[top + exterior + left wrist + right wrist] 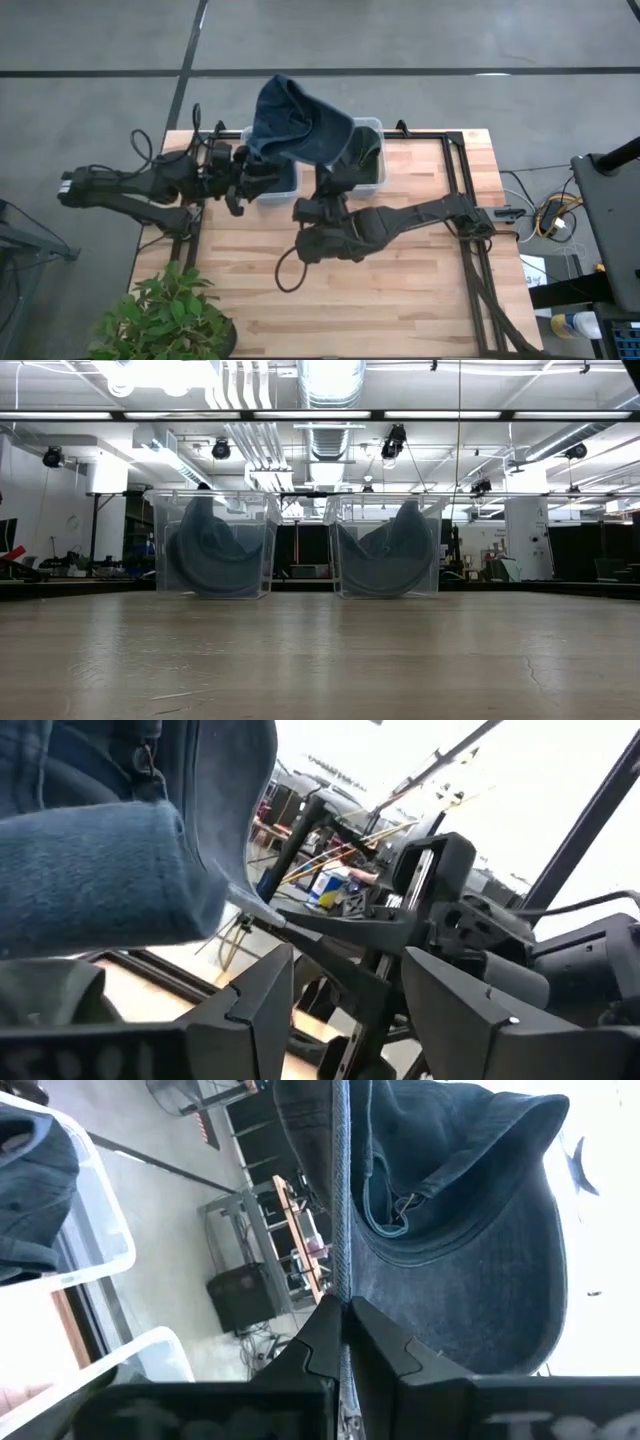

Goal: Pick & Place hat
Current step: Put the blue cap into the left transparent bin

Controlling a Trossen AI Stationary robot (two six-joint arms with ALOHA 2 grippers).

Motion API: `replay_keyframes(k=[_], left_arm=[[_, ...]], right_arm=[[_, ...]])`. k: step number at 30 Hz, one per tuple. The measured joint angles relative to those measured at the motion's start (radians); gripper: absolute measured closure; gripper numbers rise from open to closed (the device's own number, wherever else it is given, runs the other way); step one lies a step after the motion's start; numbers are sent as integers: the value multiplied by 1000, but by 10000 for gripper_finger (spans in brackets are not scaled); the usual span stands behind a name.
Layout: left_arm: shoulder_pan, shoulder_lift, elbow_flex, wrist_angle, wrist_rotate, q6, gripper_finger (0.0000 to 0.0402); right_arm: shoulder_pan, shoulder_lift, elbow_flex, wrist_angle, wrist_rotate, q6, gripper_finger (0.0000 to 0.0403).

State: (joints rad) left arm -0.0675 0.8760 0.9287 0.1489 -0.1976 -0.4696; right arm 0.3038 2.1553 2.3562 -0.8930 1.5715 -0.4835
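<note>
A blue denim hat (295,125) is lifted above two clear bins at the table's far edge. My right gripper (343,1320) is shut on it, and in the high view it (330,180) sits partly under the hat. My left gripper (345,960) stands open just left of the hat (100,870), over the left bin (250,135), with nothing between its fingers. In the low view each bin (160,540) (335,540) holds a blue hat resting on its floor. No gripper shows in the low view. My right gripper pinches the edge of the hat's brim (342,1285) between its two shut fingers. The fingers point about level, coming from the table's near side. The hat (470,1230) is lifted clear of the bins and table, with its crown spreading beyond the fingertips.
The right bin (372,126) sits beside the left one, under the hat. A potted plant (165,315) stands at the near left corner. Black frame rails (468,180) run along the table's right side. Bare wood lies in the near half of the table.
</note>
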Motion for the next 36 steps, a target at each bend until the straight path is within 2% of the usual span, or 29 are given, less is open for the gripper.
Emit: replay_keyframes(k=[9,21,36], left_arm=[[1,47,0,38,-62,-121,221],[1,95,1,113,-179,-125,221],[7,142,2,183,-195,-92,221]], right_arm=[[1,0,0,126,0,-145,394],[6,4,-2,126,0,-145,394],[45,6,-7,126,-31,-116,394]])
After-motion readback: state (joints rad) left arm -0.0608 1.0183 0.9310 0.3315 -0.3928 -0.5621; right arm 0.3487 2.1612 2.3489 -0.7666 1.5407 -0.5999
